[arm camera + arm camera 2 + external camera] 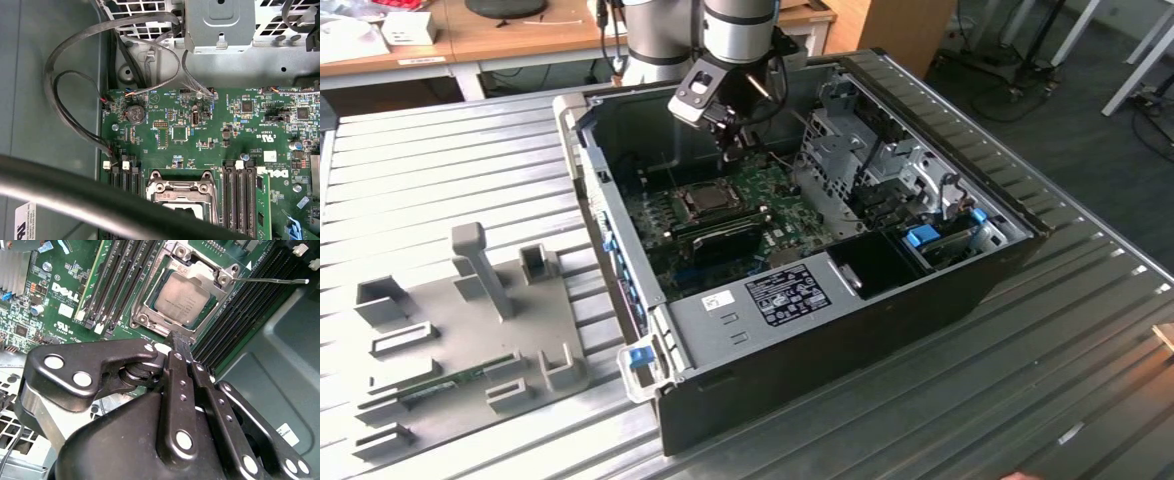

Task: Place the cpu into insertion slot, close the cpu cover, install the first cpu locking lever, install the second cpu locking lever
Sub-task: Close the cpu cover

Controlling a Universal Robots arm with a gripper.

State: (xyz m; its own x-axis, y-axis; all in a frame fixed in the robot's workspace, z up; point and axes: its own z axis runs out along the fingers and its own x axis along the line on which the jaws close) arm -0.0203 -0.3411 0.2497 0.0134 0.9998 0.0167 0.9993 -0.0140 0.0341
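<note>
Wooden desks (520,35) stand at the back of the room, and a silver ribbed counter (440,170) carries everything. On the exterior view's left sits a gray tray (454,330) with little posts. Next comes the open computer case (854,340), with the green board (781,190) at its bottom. The insertion slot (708,201) is on that board, and the hand (728,140) hangs just above it. In the second wrist view the cpu (187,300) lies flat in the slot, and the cpu cover (197,271) looks folded down around it. The hand's two fingers (176,370) are pressed together with nothing between them, and their tip is near the slot's edge. A thin locking lever (270,280) sticks out over the black memory slots (250,305) and is not hooked down. I think this is the tricky part. The lever is skinny and springy, so it can slip off the hand and snap back. If the hand pushes too low, it may scratch the board or bump the memory slots. If the cover is not fully flat, the lever may not catch.
</note>
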